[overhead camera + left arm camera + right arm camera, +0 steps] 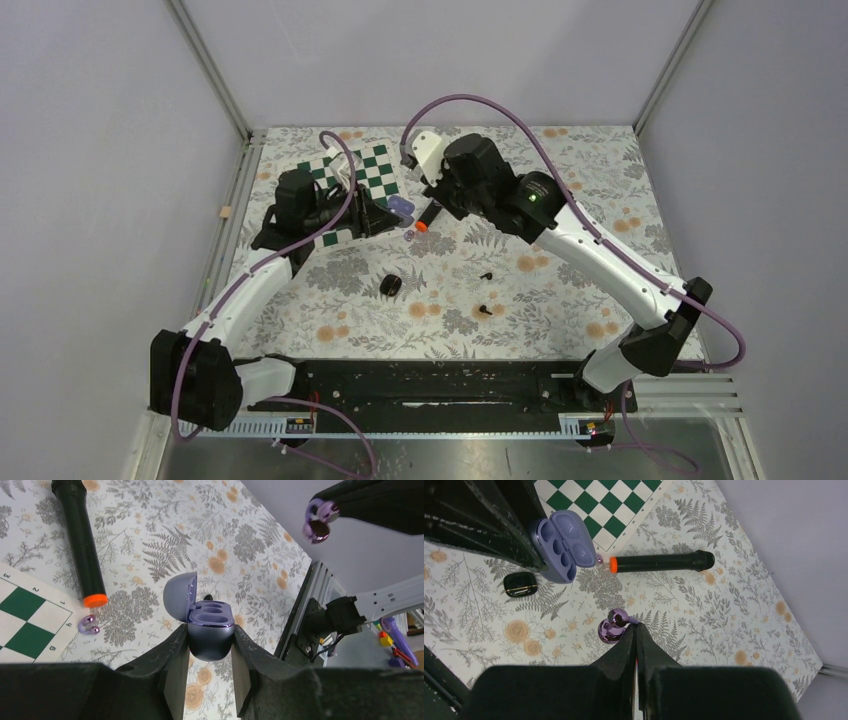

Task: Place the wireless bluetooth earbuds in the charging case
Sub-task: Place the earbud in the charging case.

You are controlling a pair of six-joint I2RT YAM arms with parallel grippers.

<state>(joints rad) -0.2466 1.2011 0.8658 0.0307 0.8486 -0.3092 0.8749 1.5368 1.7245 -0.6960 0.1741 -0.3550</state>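
My left gripper (210, 636) is shut on the pale purple charging case (210, 625), held up with its lid (179, 592) open and both sockets empty; it also shows in the top view (402, 208) and the right wrist view (559, 542). My right gripper (635, 627) is shut on one pale purple earbud (615, 625), held in the air to the right of the case; the left wrist view shows that earbud (317, 521) too. The other purple earbud (89, 625) lies on the table by the microphone's orange end. Two black earbuds (486, 275) (485, 309) lie on the table.
A black microphone (656, 561) with an orange end lies beside a green-and-white chessboard sheet (365, 165). A closed black charging case (391, 286) sits on the floral table cover, also in the right wrist view (520, 583). Walls enclose the table on three sides.
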